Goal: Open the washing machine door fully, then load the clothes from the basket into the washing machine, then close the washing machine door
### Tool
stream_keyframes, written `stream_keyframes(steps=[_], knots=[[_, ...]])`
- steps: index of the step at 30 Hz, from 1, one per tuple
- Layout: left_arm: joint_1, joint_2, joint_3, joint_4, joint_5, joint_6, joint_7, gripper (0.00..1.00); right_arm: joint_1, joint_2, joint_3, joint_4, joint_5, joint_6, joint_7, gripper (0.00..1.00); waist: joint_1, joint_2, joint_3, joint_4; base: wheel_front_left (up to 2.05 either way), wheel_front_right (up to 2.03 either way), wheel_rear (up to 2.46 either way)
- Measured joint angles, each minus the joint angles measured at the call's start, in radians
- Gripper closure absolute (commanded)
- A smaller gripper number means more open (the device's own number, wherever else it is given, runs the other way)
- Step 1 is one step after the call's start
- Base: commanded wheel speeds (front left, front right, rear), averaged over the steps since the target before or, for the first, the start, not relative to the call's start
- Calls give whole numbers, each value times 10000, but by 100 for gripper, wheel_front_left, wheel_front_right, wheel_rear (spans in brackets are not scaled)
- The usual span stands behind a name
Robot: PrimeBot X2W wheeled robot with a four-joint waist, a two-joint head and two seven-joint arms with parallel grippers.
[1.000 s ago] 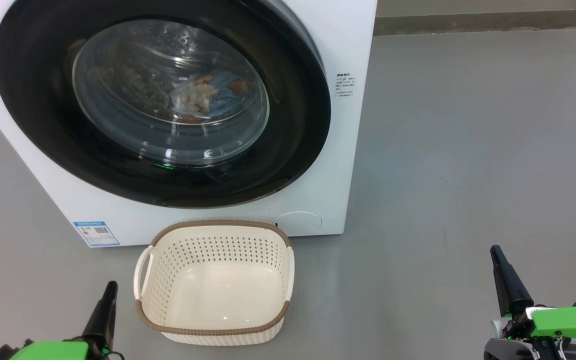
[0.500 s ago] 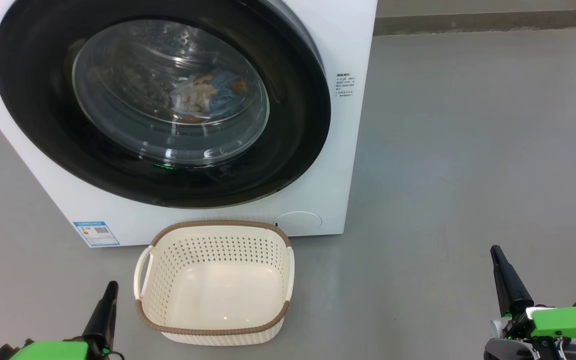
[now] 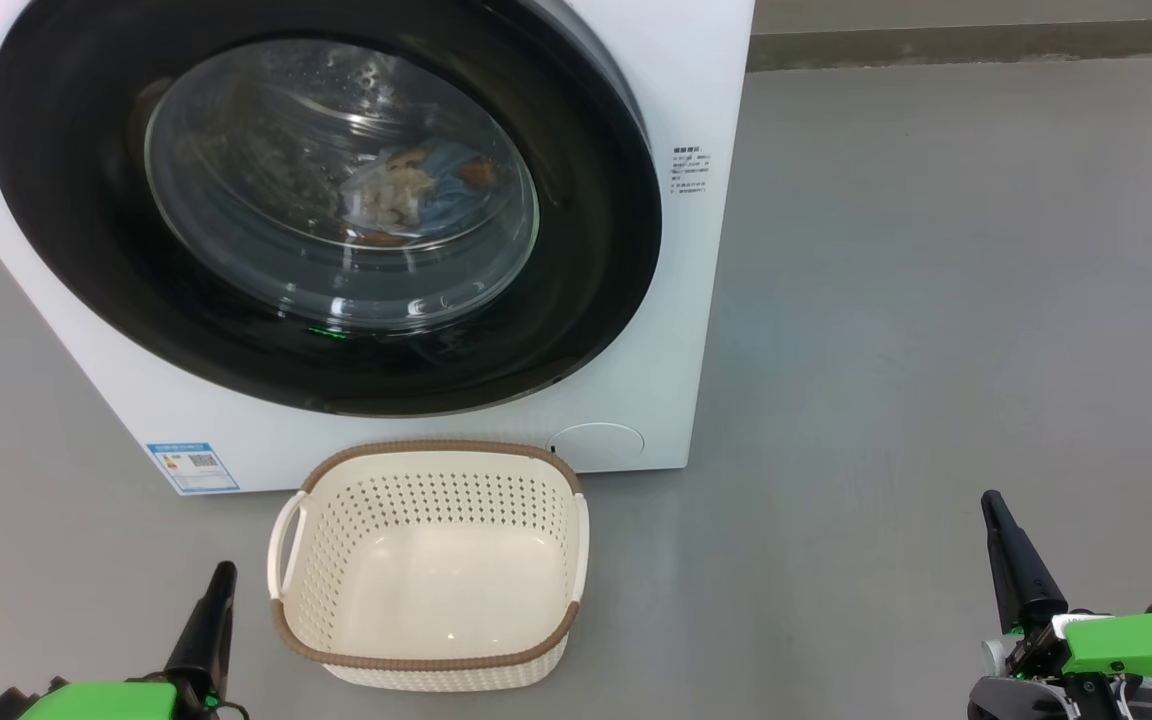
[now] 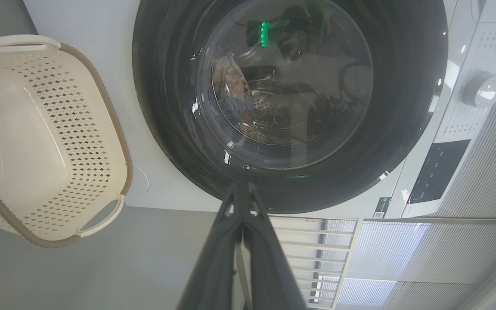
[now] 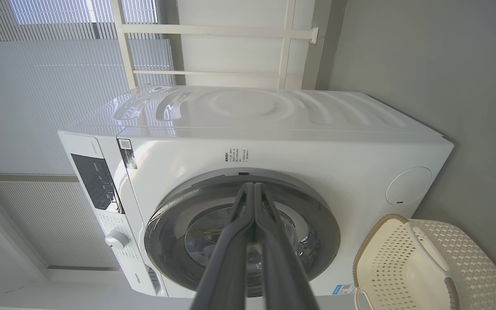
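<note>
Up at eleven o'clock in my head view stands the washing machine (image 3: 681, 90). The washing machine door (image 3: 586, 300) looks flush against its white front, black rim seated all round as far as I can see. Below it, at about seven o'clock, the basket (image 3: 426, 662) sits on the grey floor (image 3: 936, 300) just beside the machine's foot, with nothing in it but its bare cream bottom. Behind the door's glass the clothes (image 3: 416, 190) lie in the drum: a pale blue bundle with orange marks and a cream piece.

I judge all three steps done: door shut, load inside, basket emptied. My left pincer (image 3: 220, 585) rests at seven o'clock, fingers pressed together on nothing, near the basket's left handle but apart from it. My right pincer (image 3: 996, 515) rests at four o'clock, likewise pressed together and empty, well apart from everything. The next move, as I reckon it, calls for little. I should keep both arms clear and perhaps check that the door has caught, which I cannot tell from here.

Around are a blue label (image 3: 192, 467) at the machine's lower corner, a round cap (image 3: 596, 440) at five o'clock of the door, and a dial (image 4: 482, 89) in my left wrist view. Only the basket lies between me and the door.
</note>
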Motion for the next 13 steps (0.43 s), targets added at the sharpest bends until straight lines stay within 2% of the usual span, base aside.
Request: stream_keyframes(steps=[13], knots=[[-2, -29, 10, 0, 0, 0, 0, 100, 0, 2, -6, 0, 0, 0, 0, 100, 0, 0, 0, 0, 0, 0, 0]])
